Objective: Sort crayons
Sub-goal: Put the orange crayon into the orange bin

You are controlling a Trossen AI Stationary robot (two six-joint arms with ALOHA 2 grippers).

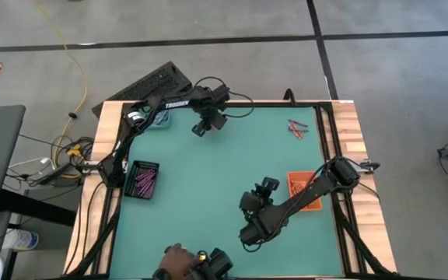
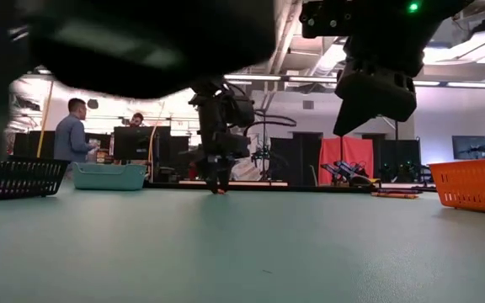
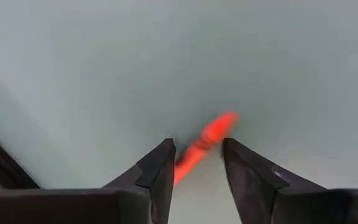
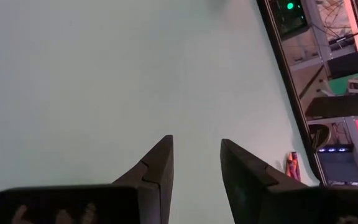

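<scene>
An orange-red crayon (image 3: pixel 205 142) lies slanted on the green mat, between the fingers of my left gripper (image 3: pixel 197 149). That gripper is open and points down at the far middle of the table (image 1: pixel 203 127). A few more crayons (image 1: pixel 298 128) lie loose near the far right corner. Purple crayons (image 1: pixel 145 179) lie in the black tray (image 1: pixel 133 190) at the left. My right gripper (image 1: pixel 249 237) hovers open over bare mat just right of the middle, nothing between its fingers (image 4: pixel 196 146). My left gripper stands over the orange-red crayon from above with a finger on either side. The crayon's near end (image 3: pixel 180 171) runs close to one finger (image 3: pixel 160 165). I cannot tell whether they touch.
The orange tray (image 1: pixel 295 180) stands at the right, beside the right arm. The teal tray (image 2: pixel 108 175) sits at the far left, under the left arm. A person's hand (image 1: pixel 176 258) rests at the front edge. Open mat spreads across the middle.
</scene>
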